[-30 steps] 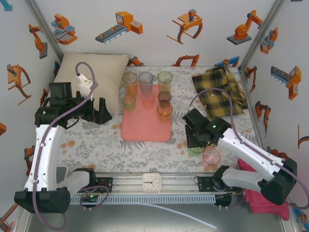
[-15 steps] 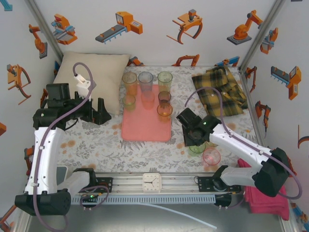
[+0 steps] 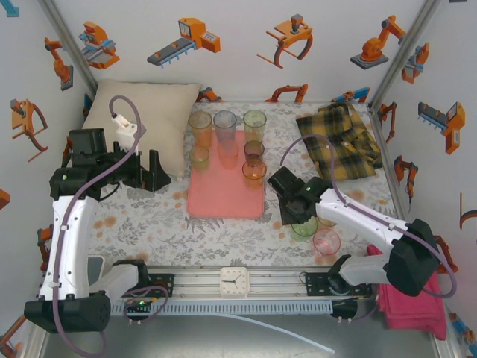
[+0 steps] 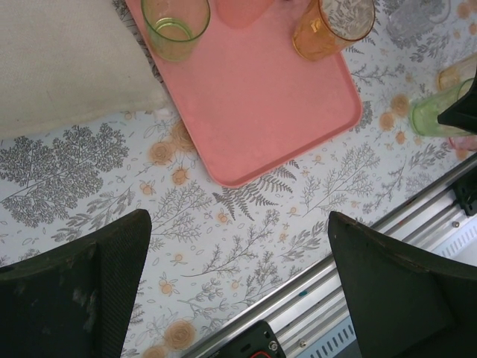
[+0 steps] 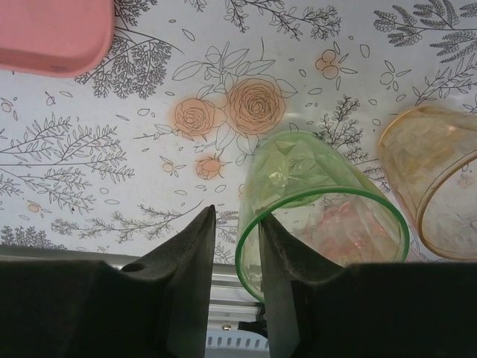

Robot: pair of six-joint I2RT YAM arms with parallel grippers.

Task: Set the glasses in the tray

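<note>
The salmon-pink tray (image 3: 223, 200) (image 4: 283, 97) (image 5: 52, 37) lies mid-table. Several tinted glasses stand on its far half, among them a green one (image 3: 254, 121) and an orange one (image 3: 253, 170) (image 4: 332, 26). Off the tray at the near right stand a green glass (image 3: 303, 227) (image 5: 320, 216), a pink glass (image 3: 326, 241) and an orange glass (image 5: 432, 186). My right gripper (image 3: 294, 216) (image 5: 235, 212) straddles the green glass's wall. One finger is inside the glass against the wall and the other is outside with a thin gap. My left gripper (image 3: 154, 181) (image 4: 238, 224) hangs wide open and empty left of the tray.
A cream pillow (image 3: 141, 119) lies at the back left, touching the tray's far-left corner region. A yellow plaid cloth (image 3: 339, 142) is at the back right, a magenta cloth (image 3: 410, 306) at the near right. A metal rail (image 3: 235, 283) runs along the near edge.
My right gripper has swung left and down over the green glass, and its jaws have narrowed around the wall. The left arm has barely shifted.
</note>
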